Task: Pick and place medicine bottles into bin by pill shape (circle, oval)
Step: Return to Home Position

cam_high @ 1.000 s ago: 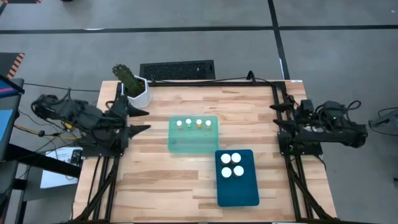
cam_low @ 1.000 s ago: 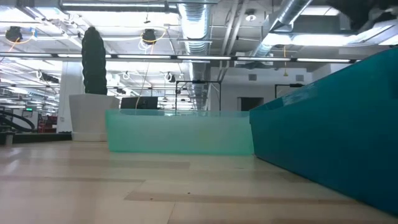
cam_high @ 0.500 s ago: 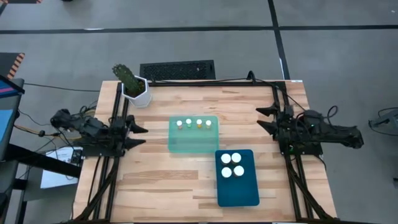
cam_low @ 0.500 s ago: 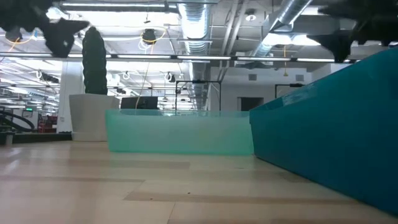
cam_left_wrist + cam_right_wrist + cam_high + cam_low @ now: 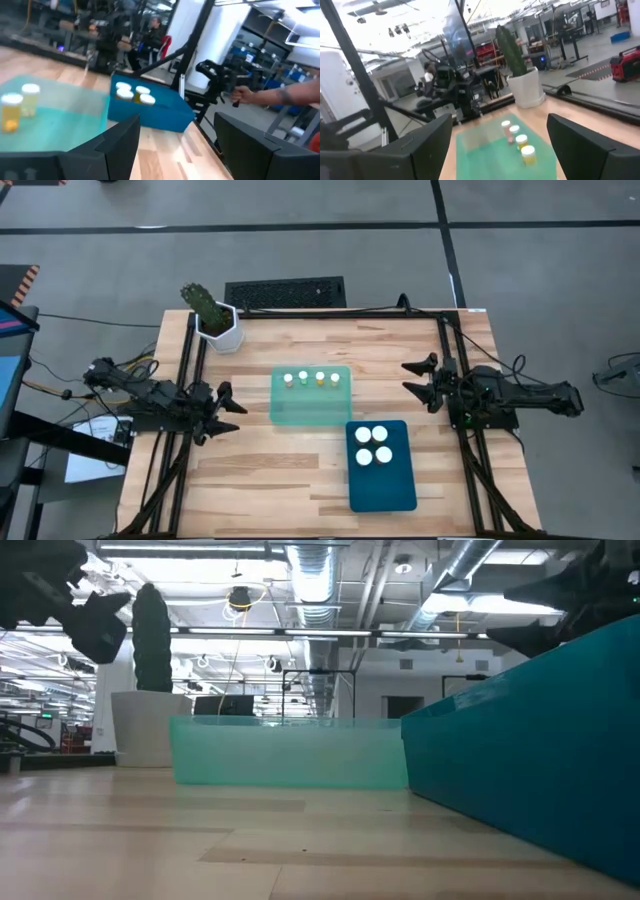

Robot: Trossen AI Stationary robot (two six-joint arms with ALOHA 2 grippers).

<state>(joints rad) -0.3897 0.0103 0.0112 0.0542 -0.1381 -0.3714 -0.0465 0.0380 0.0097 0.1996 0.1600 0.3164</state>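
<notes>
Several narrow medicine bottles (image 5: 311,378) with white caps stand in a row along the far side of a light green tray (image 5: 310,412). Several wider white-capped bottles (image 5: 373,445) stand in the far half of a dark teal tray (image 5: 383,485). My left gripper (image 5: 228,409) hovers open at the table's left edge, pointing level toward the trays. Its wrist view shows both trays beyond its gripper (image 5: 175,150). My right gripper (image 5: 406,378) hovers open near the right edge, facing the green tray. Nothing lies between its fingers (image 5: 430,145).
A white hexagonal pot with a cactus (image 5: 215,320) stands at the table's far left corner. A black keyboard (image 5: 285,292) lies beyond the far edge. A person's forearm (image 5: 295,92) shows past the right side. Bare wood (image 5: 250,480) lies near left of the trays.
Both grippers have come down toward the table and stayed open. The left one has dropped and tipped to level at the left edge. The right one has sunk and reached toward the table's left. In the low view the left one has come into sight from above, and the right one has come lower.
</notes>
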